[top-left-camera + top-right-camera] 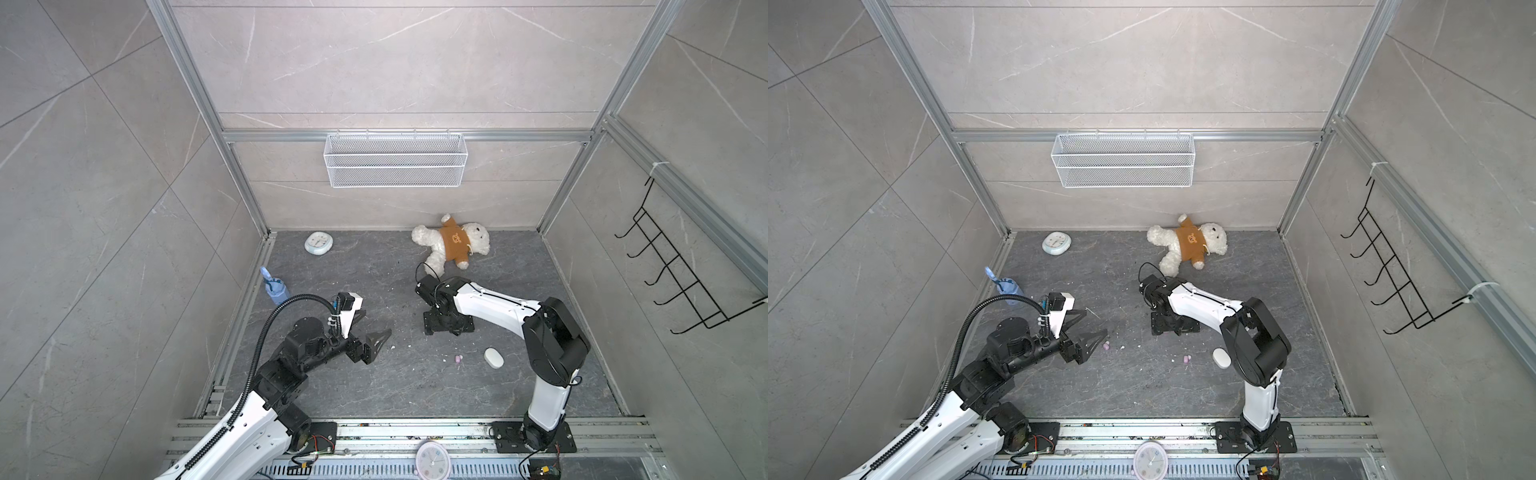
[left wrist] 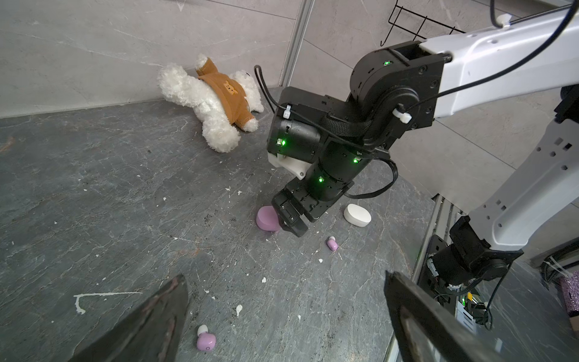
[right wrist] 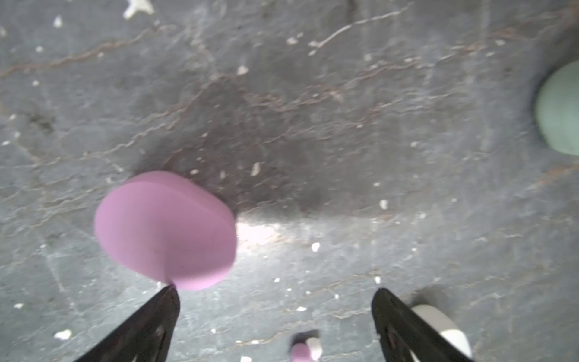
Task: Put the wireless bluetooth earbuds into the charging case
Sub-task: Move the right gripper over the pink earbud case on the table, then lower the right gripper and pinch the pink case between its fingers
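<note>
Both jaws wide: right gripper (image 3: pixel 275 290) tip meets closed pink oval plastic case (image 3: pixel 166 232), probably aligning it; left gripper (image 2: pixel 285 275) hovers near glossy pink earbud (image 2: pixel 206 341).

Front-centre of dark grey stone-look worktop (image 1: pixel 374 395) open btwn arms; pink earbud (image 1: pixel 458 359) + crumbs there. Jaws of right gripper (image 3: pixel 275 291) wide, one tip touching pink oval charging case (image 3: pixel 166 228); white oval case (image 2: pixel 357 215) nr it. 2nd pink earbud (image 2: pixel 206 340) at left gripper (image 2: pixel 285 277) gap. Back right blocked by white plush bear (image 1: pixel 451 243); blue spray bottle (image 1: pixel 275 289) at left edge.
</note>
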